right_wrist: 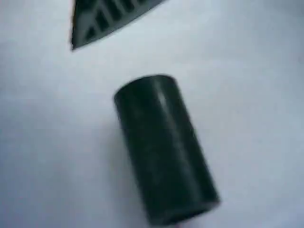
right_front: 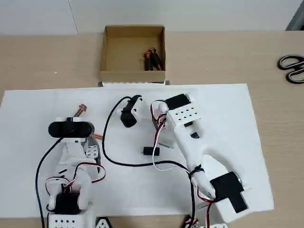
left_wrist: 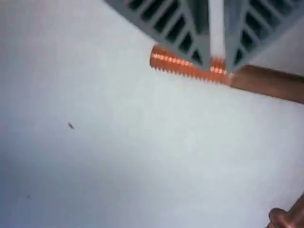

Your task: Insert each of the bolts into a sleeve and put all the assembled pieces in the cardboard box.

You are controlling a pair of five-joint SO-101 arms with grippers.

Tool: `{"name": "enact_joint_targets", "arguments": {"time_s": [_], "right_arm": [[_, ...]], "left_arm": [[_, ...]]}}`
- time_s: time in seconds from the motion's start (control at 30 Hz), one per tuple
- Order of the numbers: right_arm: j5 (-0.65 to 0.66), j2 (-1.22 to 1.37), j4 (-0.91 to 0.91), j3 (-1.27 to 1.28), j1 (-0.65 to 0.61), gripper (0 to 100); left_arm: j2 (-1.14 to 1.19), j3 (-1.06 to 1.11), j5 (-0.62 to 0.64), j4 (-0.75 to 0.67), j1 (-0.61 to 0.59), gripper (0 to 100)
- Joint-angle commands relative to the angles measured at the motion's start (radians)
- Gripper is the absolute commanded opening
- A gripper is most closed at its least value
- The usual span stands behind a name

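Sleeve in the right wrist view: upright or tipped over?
Tipped over. The black sleeve lies on its side on the white paper; its long curved wall faces the camera.

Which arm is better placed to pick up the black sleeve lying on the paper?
Right. The black sleeve lies close up in the right wrist view, beside the right arm; the left gripper is over at a copper bolt.
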Motion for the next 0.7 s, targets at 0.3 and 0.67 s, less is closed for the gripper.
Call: {"name": "enact_joint_targets", "arguments": {"time_s": [0.3, 0.67], "right_arm": [[0.032, 0.188, -0.101, -0.104, 0.056, 18.8], [0.029, 0.338, -0.097, -0.224, 0.051, 18.6]], "left_arm": [[-0.011, -0.005, 0.002, -0.021, -0.005, 1], [-0.011, -0.005, 0.002, -0.021, -0.005, 1]]}}
